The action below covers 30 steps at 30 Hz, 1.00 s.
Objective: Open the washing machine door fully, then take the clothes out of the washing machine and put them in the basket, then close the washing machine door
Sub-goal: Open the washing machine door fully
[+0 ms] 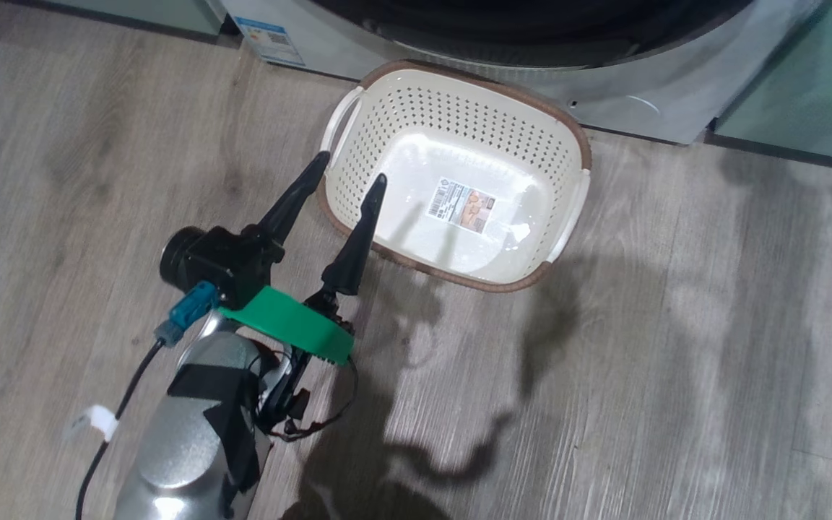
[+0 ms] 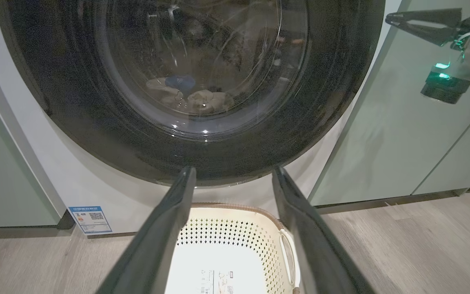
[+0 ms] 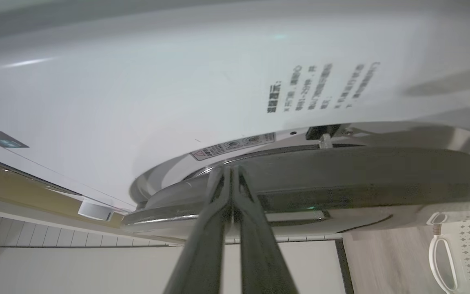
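At the rim of the washing machine door (image 3: pixel 341 171), the right gripper (image 3: pixel 230 171), clenched tight on nothing, seems to touch the glossy black edge. I judge it could slip off while prying and leave the door closed on the clothes (image 2: pixel 202 100). The right wrist view supplies that contact and the left wrist view the clothes behind the glass. The head view adds the left gripper (image 1: pixel 353 166), spread wide and empty, over the near rim of the empty basket (image 1: pixel 459 108) on the floor (image 1: pixel 676 361).
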Motion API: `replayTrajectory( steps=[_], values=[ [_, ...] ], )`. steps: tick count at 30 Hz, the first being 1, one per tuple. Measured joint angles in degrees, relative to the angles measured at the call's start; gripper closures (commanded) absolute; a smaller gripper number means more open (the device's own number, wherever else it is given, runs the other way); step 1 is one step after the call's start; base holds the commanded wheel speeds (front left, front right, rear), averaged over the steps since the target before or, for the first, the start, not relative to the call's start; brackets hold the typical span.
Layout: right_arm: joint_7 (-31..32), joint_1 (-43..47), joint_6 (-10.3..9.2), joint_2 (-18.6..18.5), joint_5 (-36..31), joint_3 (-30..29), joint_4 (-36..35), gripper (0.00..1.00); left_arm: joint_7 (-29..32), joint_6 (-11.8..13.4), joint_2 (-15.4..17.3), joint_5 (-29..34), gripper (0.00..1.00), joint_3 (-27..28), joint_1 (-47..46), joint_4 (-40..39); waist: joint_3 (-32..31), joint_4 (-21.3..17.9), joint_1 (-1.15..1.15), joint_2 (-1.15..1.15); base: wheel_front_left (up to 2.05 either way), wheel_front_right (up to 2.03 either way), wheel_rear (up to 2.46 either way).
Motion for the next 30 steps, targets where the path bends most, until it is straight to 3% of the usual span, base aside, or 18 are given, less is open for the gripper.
replayTrajectory(
  steps=[16,30],
  values=[
    [0.3,-10.0,0.00,-1.5,-3.8,3.0,8.3,1.00,0.0,0.7,-0.2,-1.2,0.00,-3.8,-1.3,-0.7,2.4,2.7,0.00,0.00,0.00,0.00,0.00],
    [3.5,-12.2,0.00,-1.7,-5.0,5.4,10.4,1.00,0.0,1.8,-0.2,-2.5,0.00,-5.2,-2.1,-0.9,3.6,3.0,-0.01,0.00,0.00,0.00,0.00]
  ],
)
